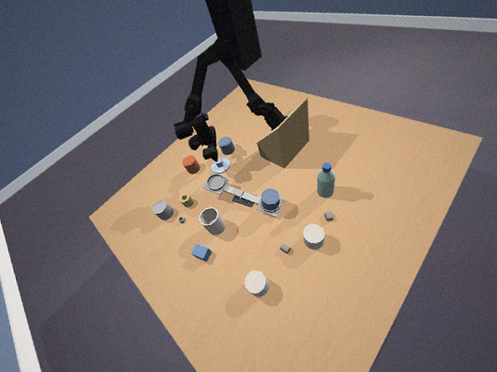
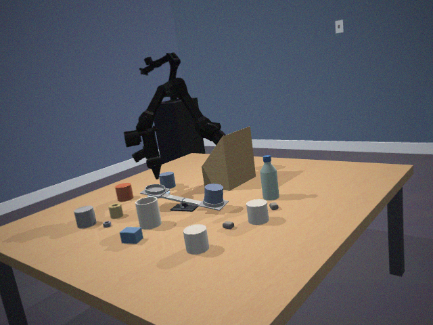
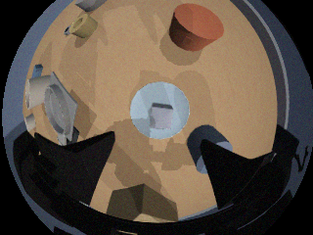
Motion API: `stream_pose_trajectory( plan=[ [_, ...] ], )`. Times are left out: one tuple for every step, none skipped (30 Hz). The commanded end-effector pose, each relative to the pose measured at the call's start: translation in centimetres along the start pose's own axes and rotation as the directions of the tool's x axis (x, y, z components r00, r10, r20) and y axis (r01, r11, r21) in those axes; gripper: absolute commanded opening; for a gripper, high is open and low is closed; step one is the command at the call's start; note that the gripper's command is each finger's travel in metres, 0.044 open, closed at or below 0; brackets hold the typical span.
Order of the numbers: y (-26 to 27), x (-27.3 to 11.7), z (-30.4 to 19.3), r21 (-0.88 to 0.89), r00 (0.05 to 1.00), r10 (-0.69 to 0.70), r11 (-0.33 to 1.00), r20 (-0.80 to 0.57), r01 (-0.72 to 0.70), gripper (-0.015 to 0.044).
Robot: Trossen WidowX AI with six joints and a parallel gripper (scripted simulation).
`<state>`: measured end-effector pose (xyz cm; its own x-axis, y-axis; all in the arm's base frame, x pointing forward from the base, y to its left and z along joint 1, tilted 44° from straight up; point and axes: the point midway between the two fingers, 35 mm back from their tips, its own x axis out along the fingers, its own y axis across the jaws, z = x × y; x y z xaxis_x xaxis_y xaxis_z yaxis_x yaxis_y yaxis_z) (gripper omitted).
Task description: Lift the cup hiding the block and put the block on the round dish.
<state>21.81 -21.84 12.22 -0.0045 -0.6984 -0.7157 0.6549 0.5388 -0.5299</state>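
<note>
My gripper (image 1: pixel 215 158) (image 2: pixel 157 176) (image 3: pixel 158 140) is open and empty, above the round dish. The pale blue dish (image 1: pixel 226 167) (image 3: pixel 140 119) lies on the table, and the small grey block (image 1: pixel 219 163) (image 3: pixel 161 117) rests on it between the open fingers' lines, below them. No cup is over the dish. One blue cup (image 1: pixel 225 145) (image 2: pixel 167 180) (image 3: pixel 202 138) stands on the table beside the dish. The other blue cup (image 1: pixel 270 199) (image 2: pixel 213 193) stands on the low end of the balance (image 1: pixel 232 191) (image 2: pixel 189 200). The raised end's ring (image 1: pixel 215 182) (image 2: pixel 155 189) (image 3: pixel 58 110) is empty.
A red cylinder (image 1: pixel 190 164) (image 2: pixel 124 191) (image 3: pixel 196 29) stands near the dish. A tan wedge-shaped box (image 1: pixel 287 141) (image 2: pixel 237 160) stands behind the balance, with another black arm part behind it. A bottle (image 1: pixel 325 184) (image 2: pixel 269 182), a grey open cup (image 1: pixel 213 222) (image 2: pixel 148 214) and several small objects stand farther out.
</note>
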Motion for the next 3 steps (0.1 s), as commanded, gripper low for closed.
stream_pose_trajectory(
  plan=[
    [-0.19,-2.79,0.21,0.007,1.000,0.004,1.000,0.022,-0.004,0.0440],
    [-0.19,-2.79,0.21,0.007,1.000,0.004,1.000,0.022,-0.004,0.0440],
    [-0.19,-2.79,0.21,0.007,1.000,0.004,1.000,0.022,-0.004,0.0440]
  ],
)
